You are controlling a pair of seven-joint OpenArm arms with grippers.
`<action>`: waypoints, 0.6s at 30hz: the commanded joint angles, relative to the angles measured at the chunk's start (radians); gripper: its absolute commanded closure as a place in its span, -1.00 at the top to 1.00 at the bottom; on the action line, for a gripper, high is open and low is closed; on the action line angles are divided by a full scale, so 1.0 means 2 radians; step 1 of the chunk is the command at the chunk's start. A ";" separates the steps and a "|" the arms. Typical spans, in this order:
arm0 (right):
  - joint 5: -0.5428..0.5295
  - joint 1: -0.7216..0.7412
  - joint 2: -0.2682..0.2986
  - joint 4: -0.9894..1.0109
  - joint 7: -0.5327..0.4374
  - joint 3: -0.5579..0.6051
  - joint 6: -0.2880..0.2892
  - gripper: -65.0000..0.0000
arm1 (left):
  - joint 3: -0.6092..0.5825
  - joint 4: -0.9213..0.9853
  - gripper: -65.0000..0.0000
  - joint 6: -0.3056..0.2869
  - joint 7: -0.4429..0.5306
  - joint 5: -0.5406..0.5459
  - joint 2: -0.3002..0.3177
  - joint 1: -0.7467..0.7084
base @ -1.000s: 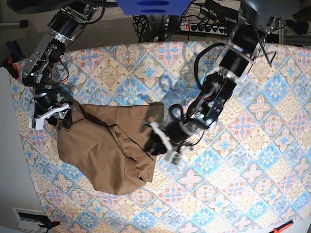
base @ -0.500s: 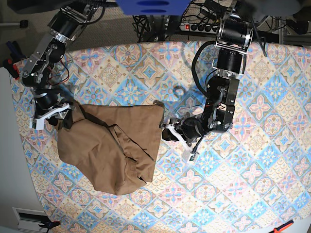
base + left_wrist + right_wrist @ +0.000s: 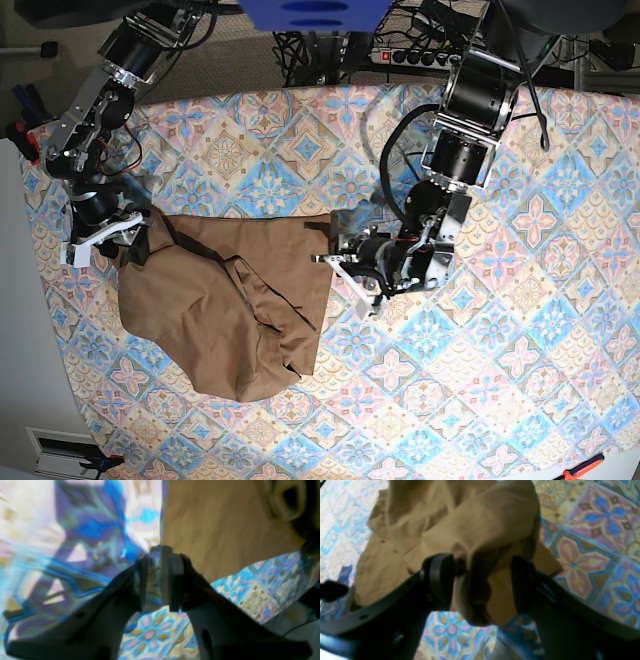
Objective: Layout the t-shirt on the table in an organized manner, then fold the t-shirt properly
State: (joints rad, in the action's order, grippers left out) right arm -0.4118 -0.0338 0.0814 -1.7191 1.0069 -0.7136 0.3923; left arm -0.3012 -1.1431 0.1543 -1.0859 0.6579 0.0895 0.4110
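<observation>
One t-shirt point(image 3: 225, 305) lies crumpled on one table point(image 3: 520, 340). Right pincer point(image 3: 482, 585) is wide, fabric below its jaws; left pincer point(image 3: 156, 580) is narrow, holding nothing.

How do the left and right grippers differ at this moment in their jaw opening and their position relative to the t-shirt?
The right gripper has its jaws spread wide above a bunched fold of the t-shirt, while the left gripper shows only a narrow gap with tablecloth visible through it. The right one sits at the shirt's far corner; the left sits just off the opposite edge, holding nothing. The left hovers lower over the table than the right.
</observation>
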 commanded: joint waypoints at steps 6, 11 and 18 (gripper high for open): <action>-0.009 0.007 0.006 -0.009 -0.011 -0.001 0.001 0.06 | -0.030 -0.005 -0.54 0.092 0.001 0.010 -0.007 0.021; -0.009 0.007 0.006 -0.009 -0.011 -0.001 0.001 0.06 | -0.041 -0.007 -0.54 0.113 -0.046 0.012 -0.007 0.032; -0.009 0.007 0.006 -0.009 -0.011 -0.001 0.001 0.06 | -0.039 -0.086 -0.54 0.113 -0.084 0.012 0.000 0.020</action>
State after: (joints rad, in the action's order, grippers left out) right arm -0.4152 -0.0341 0.0807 -1.7191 1.0061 -0.7136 0.3927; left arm -0.3817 -1.2991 0.3809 -1.2480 0.6720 0.0917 0.4252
